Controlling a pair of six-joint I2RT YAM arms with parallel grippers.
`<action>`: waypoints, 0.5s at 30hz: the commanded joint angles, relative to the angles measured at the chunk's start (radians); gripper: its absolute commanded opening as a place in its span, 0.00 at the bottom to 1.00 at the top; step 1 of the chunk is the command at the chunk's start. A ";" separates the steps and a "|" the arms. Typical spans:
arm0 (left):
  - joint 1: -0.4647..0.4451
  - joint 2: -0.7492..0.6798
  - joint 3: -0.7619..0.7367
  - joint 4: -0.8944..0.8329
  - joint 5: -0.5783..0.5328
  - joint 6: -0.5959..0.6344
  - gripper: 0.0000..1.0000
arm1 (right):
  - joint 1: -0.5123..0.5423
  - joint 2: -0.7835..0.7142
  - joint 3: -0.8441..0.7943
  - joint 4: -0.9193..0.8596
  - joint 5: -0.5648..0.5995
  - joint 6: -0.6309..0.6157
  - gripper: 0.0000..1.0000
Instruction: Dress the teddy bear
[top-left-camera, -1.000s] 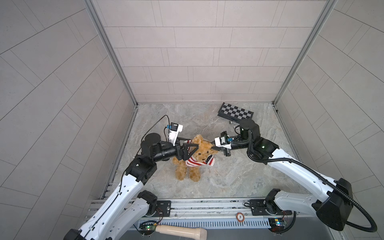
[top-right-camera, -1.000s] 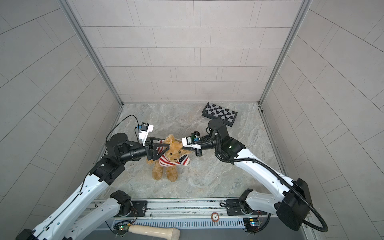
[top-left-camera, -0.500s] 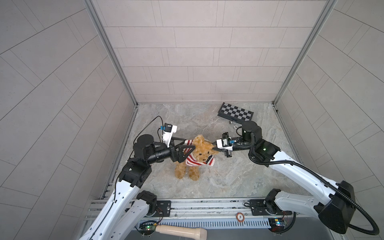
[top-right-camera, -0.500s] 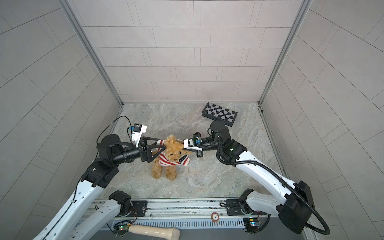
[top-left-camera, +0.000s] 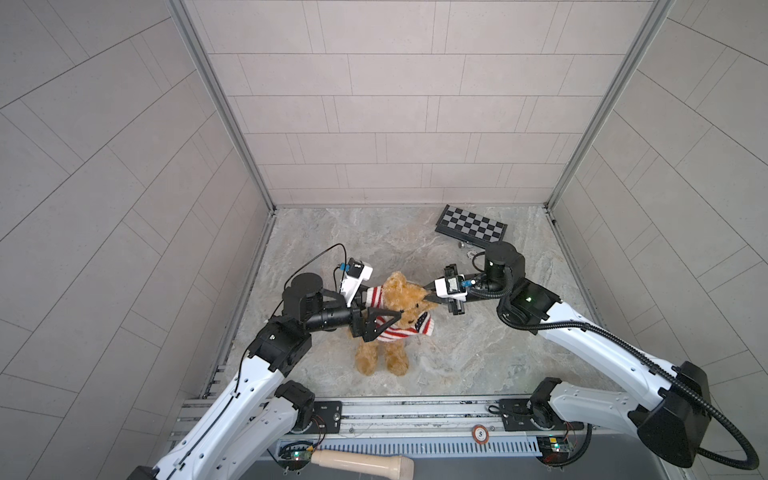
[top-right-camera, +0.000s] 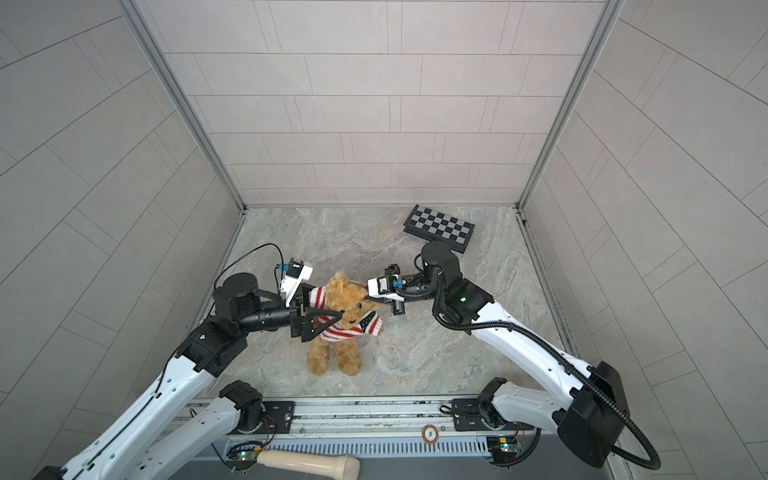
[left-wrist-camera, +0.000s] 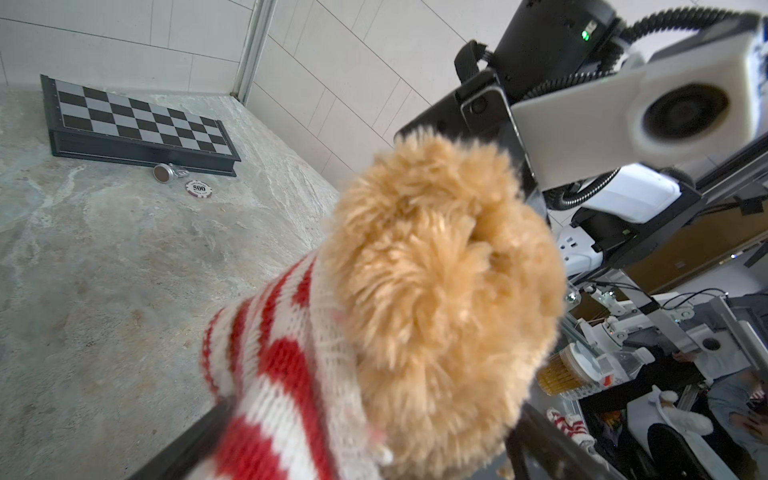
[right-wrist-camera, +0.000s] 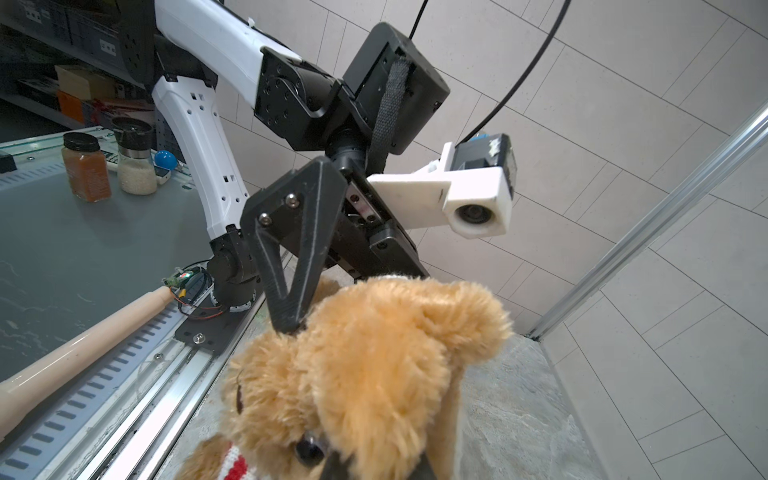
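Nearest, item one: wooden handle (top-left-camera: 361, 462), lying along the front edge below my mounting rail (top-left-camera: 415, 411). A small numbered disc (top-left-camera: 479, 434) sits on that rail.

Item two: teddy bear (top-left-camera: 401, 297), golden-brown, upright at the middle of the marble floor (top-left-camera: 457, 353), both feet down, between my two arms. It wears a red-and-white striped sweater (top-left-camera: 395, 332), with the collar round the neck and the body over the torso. One sleeve points toward my left wrist and the other hangs at its opposite side.

Item three: my left gripper (top-left-camera: 390, 302), fingers spread wide, with the bear's neck and head between them. In the right wrist view the nearer finger's tip meets the fur at the front of the head. Whether the other finger touches, I cannot tell.

Item four: my right gripper (top-left-camera: 430, 297), fingers pressed together, pinching fur at the side of the bear's head.

Item five, beyond: metal knob (left-wrist-camera: 162, 172) and poker chip (left-wrist-camera: 198, 189) marked 500, just beside each other on the floor, at the edge of the board.

Item six, farthest: chessboard (top-left-camera: 471, 223), lying flat near the back wall, toward the right corner.
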 joint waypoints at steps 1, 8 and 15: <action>-0.013 -0.016 0.000 -0.030 -0.052 0.071 1.00 | 0.003 -0.032 0.011 0.105 -0.068 0.015 0.00; -0.013 -0.036 -0.005 -0.066 -0.131 0.113 1.00 | -0.010 -0.079 -0.018 0.201 -0.079 0.093 0.00; -0.013 -0.087 -0.018 -0.075 -0.181 0.116 1.00 | -0.025 -0.095 -0.045 0.334 -0.104 0.191 0.00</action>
